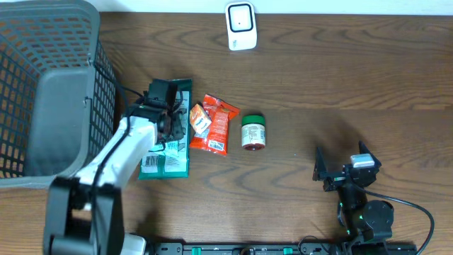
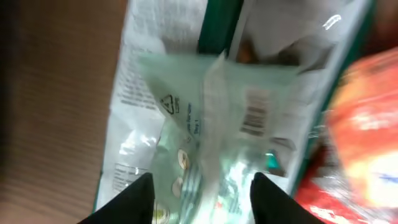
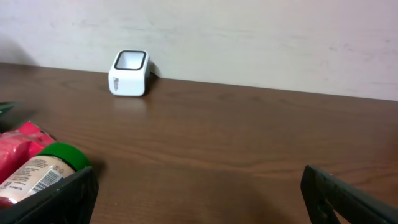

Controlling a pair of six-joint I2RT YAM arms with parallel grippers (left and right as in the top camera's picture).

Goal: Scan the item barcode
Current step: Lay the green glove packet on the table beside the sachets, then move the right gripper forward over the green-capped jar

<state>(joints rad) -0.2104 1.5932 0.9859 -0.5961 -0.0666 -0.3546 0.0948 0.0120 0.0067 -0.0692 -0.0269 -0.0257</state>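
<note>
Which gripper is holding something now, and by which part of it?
Neither. The left gripper stands open over the green bag; the right gripper is open and empty.

This looks like a shop checkout mocked up on a brown wooden table (image 1: 340, 85) by a plain white wall (image 3: 249, 37). A grey plastic shopping basket (image 1: 106, 71) stands at one end and a small white scanner (image 1: 241, 26) at the back. Groceries lie between them: a green packet (image 1: 166, 159), a red packet (image 1: 216, 127) and a jar (image 1: 253, 132).
</note>
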